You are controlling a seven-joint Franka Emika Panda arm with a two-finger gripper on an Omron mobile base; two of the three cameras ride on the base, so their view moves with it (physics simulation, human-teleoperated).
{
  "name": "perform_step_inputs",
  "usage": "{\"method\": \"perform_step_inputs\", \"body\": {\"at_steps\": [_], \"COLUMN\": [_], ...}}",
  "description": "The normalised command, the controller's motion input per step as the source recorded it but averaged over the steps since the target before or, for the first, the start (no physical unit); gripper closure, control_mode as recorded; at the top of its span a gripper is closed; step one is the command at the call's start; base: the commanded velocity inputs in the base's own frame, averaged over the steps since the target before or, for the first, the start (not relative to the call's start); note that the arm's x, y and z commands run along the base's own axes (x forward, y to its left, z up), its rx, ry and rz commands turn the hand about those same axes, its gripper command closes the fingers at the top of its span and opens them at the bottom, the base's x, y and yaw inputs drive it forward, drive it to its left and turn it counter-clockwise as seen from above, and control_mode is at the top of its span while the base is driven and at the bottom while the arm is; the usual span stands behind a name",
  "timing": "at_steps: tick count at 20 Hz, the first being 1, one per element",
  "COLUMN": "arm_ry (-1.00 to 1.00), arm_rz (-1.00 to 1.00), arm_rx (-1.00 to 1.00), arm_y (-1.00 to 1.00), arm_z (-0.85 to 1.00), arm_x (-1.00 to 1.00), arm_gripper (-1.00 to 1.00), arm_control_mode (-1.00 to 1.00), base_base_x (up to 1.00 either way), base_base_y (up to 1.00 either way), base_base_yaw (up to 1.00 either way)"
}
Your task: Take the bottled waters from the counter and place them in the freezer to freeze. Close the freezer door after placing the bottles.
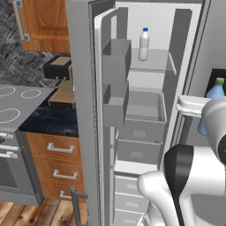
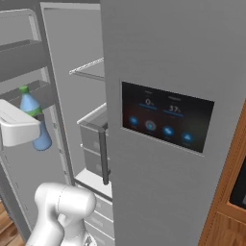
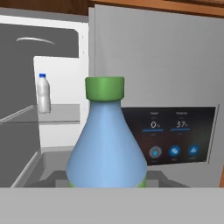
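Note:
The clear bluish-green bottle with a green cap fills the hand view, and my gripper is shut on its lower body. It hangs in front of the open freezer, near the edge of the right-hand door. The slimmer white bottle with a blue cap stands upright on the upper freezer shelf, also seen as the white bottle in the hand view. The freezer door stands wide open to the left, with grey bins on its inner face. The black counter lies left of that door.
The grey door with the blue-lit panel is closed just right of the held bottle. Grey drawers sit below the shelf. A grey stovetop and a brown wall cupboard are at far left. A dark box is on the counter.

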Motion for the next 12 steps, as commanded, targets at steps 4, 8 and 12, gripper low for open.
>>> {"method": "perform_step_inputs", "body": {"at_steps": [4,8,12], "arm_ry": [0.00,0.00,0.00], "arm_rz": [0.00,0.00,0.00], "arm_rx": [0.00,0.00,0.00], "arm_y": [0.00,0.00,0.00], "arm_z": [0.00,0.00,0.00], "arm_x": [0.00,0.00,0.00], "arm_gripper": [1.00,1.00,1.00], "arm_control_mode": [1.00,1.00,1.00], "base_base_x": [0.28,0.16,0.15], "base_base_y": [0.13,0.16,0.07], "base_base_yaw": [0.02,0.05,0.13]}}
